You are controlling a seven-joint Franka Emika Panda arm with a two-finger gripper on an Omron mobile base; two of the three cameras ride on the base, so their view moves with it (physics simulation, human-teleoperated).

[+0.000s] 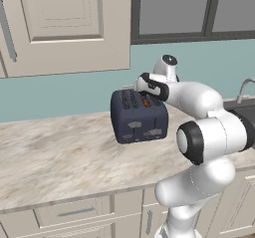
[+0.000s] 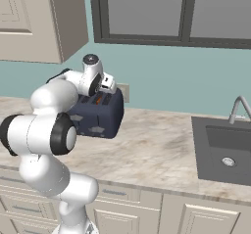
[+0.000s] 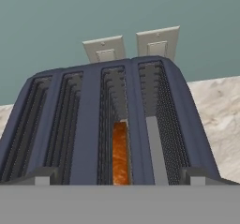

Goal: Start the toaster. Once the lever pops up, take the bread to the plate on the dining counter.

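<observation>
navy toaster (image 1: 139, 115) stands on the marble worktop (image 1: 60, 157); bread (image 3: 120, 153) sits low in one slot. i hold the gripper (image 2: 107, 83), jaws spread, above the toaster. lever not pressed, i judge; carrying remains.

So the whole thing sits on a beige marble-look worktop (image 1: 60, 157) with cream drawers under its front edge, running along the teal wall. The navy four-slot toaster (image 1: 138, 116) stands right on it toward the far side, close to the wall, grey control panels facing out, with bare stone all around it. Off to the right a dark sink (image 2: 226, 150) is set into the same top, well apart from the toaster.
</observation>
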